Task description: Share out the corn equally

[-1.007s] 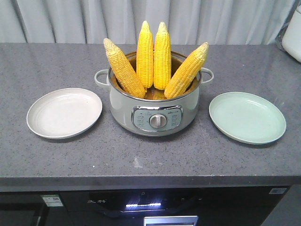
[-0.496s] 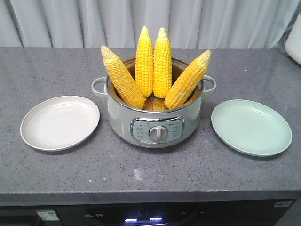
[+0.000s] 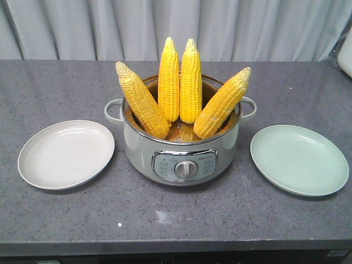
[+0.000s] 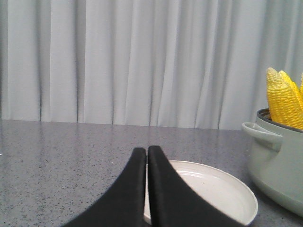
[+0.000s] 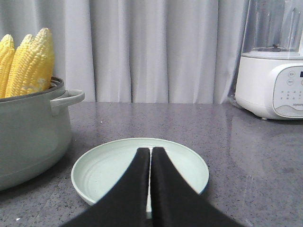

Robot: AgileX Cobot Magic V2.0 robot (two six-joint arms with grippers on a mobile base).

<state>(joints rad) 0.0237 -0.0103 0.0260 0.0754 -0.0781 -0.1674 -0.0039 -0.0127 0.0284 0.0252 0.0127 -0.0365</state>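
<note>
Several yellow cobs of corn (image 3: 179, 82) stand upright and fanned out in a pale green cooker pot (image 3: 181, 151) at the counter's middle; they also show as corn (image 4: 283, 97) and corn (image 5: 26, 64) in the wrist views. A white plate (image 3: 66, 154) lies left of the pot, a green plate (image 3: 300, 159) lies right. My left gripper (image 4: 147, 150) is shut, empty, above the near edge of the white plate (image 4: 213, 189). My right gripper (image 5: 151, 150) is shut, empty, over the green plate (image 5: 109, 165). Neither gripper shows in the front view.
The grey speckled counter (image 3: 181, 220) ends at a front edge close below the plates. A white blender (image 5: 274, 66) stands at the far right. A grey curtain (image 3: 181, 27) hangs behind the counter. The pot has side handles (image 3: 113, 110).
The front view has shifted: pot and plates sit lower and larger in frame than a second ago, and the cabinet below has almost left the picture. Nothing on the counter has moved.
</note>
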